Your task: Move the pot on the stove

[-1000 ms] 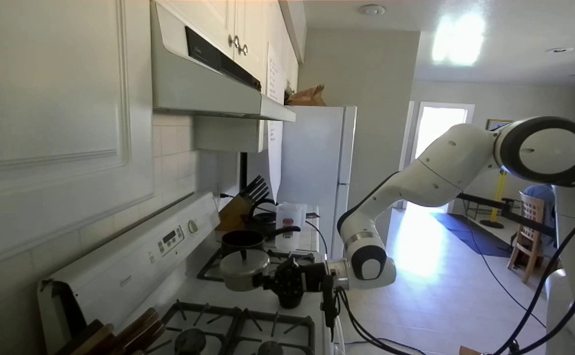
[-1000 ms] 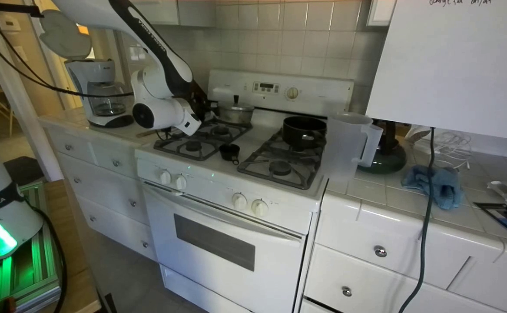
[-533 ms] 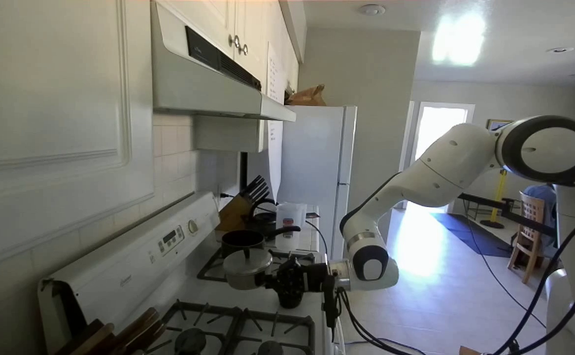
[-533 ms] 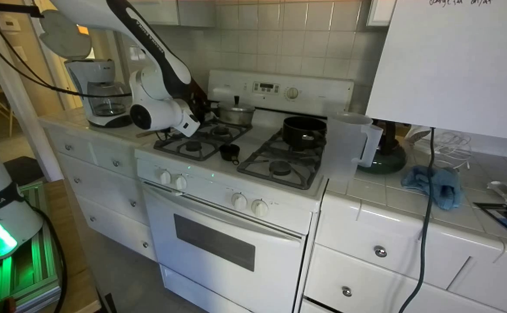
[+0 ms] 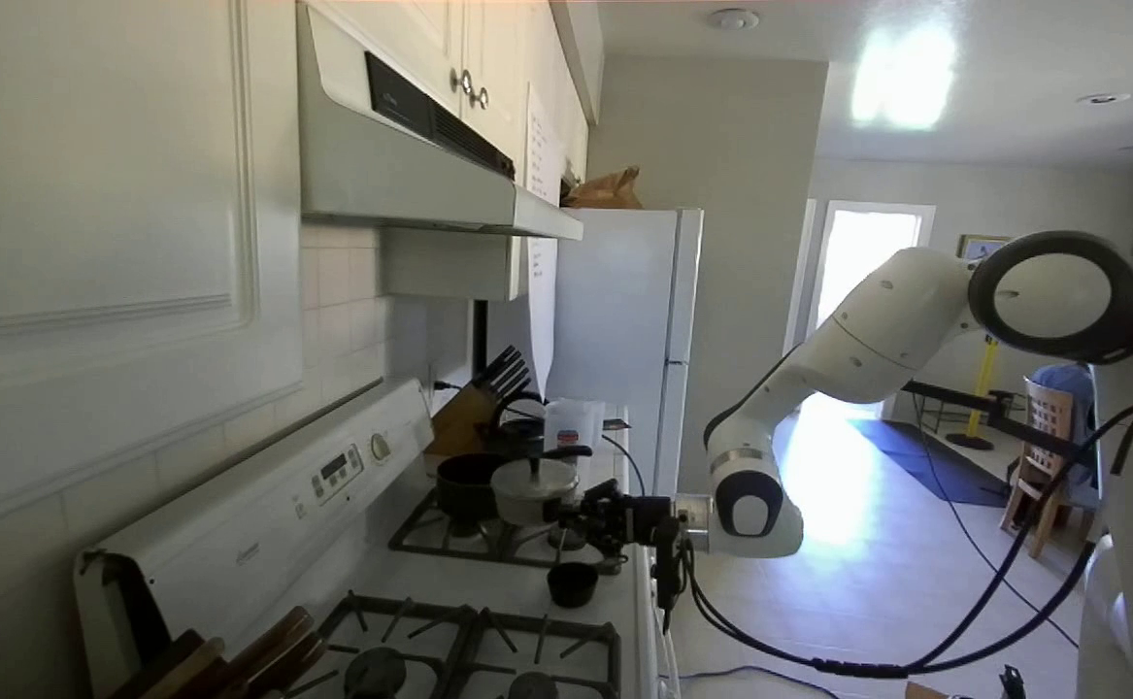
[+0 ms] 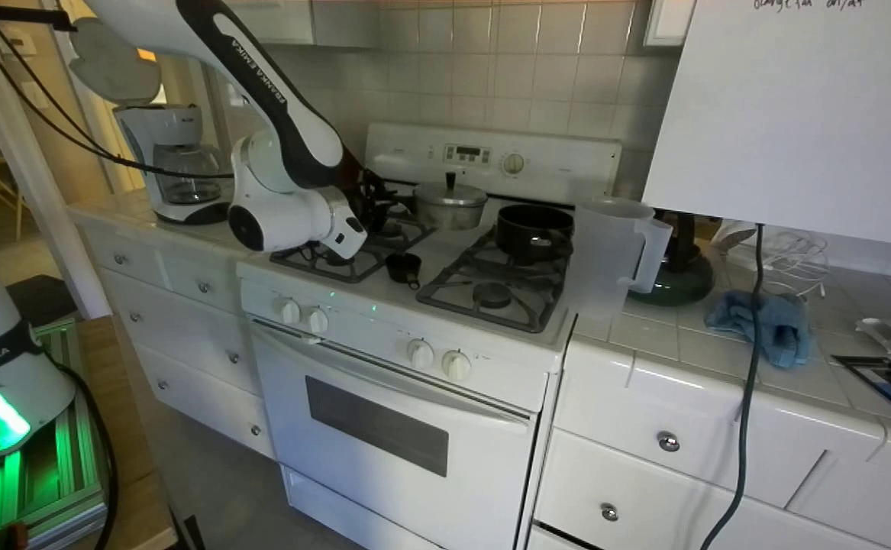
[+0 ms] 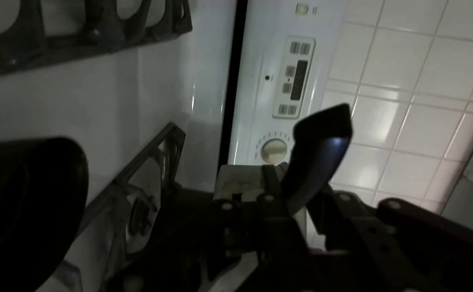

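Observation:
The silvery-grey pot with its shiny lid is held over the white stove. The pot also shows in an exterior view, between the left and right burner grates of the stove, seemingly a little above its top. My gripper is shut on the pot's handle; in an exterior view the gripper is partly hidden behind the arm. In the wrist view the black handle sticks out between the gripper's fingers, with the grey pot side beyond. The pot's underside is hidden.
A black saucepan stands on a rear burner close to the pot. A small black cup sits between the grates. A clear pitcher stands at the stove's right edge. A range hood hangs above the stove.
My gripper and the held pot have moved toward the black saucepan's side of the stove and the pot looks slightly raised. The small cup is now uncovered in an exterior view.

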`<state>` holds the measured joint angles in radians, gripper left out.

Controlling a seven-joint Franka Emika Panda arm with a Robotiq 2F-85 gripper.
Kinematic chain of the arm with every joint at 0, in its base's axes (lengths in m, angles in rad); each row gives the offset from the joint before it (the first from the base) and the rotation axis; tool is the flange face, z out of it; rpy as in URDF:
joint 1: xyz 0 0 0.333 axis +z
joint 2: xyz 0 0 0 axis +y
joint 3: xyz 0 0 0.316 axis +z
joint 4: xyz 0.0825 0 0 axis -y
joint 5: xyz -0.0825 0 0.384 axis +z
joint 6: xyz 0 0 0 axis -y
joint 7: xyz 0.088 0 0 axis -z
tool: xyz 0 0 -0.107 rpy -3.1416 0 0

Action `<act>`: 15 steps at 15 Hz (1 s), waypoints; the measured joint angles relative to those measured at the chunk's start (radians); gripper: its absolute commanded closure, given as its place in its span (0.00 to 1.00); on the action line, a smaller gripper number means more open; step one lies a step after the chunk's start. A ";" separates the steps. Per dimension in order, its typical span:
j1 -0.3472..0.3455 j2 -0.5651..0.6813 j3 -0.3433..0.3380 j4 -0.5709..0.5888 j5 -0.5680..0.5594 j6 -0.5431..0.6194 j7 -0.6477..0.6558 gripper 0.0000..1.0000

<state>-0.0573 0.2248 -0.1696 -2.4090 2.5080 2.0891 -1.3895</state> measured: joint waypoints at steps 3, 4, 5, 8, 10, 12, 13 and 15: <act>-0.045 -0.001 -0.036 -0.057 -0.001 -0.070 -0.001 0.95; -0.054 -0.001 -0.043 -0.078 -0.001 -0.093 -0.001 0.95; -0.060 -0.002 -0.049 -0.100 -0.001 -0.113 -0.002 0.95; -0.070 -0.002 -0.059 -0.141 -0.001 -0.134 -0.002 0.95; -0.070 0.000 -0.059 -0.150 -0.001 -0.134 -0.002 0.95; -0.072 0.000 -0.068 -0.148 -0.001 -0.133 -0.005 0.95; -0.074 0.000 -0.077 -0.145 -0.001 -0.133 -0.005 0.95; -0.095 0.000 -0.084 -0.134 -0.001 -0.129 -0.009 0.95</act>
<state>-0.1527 0.2247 -0.2534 -2.5426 2.5074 1.9603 -1.3982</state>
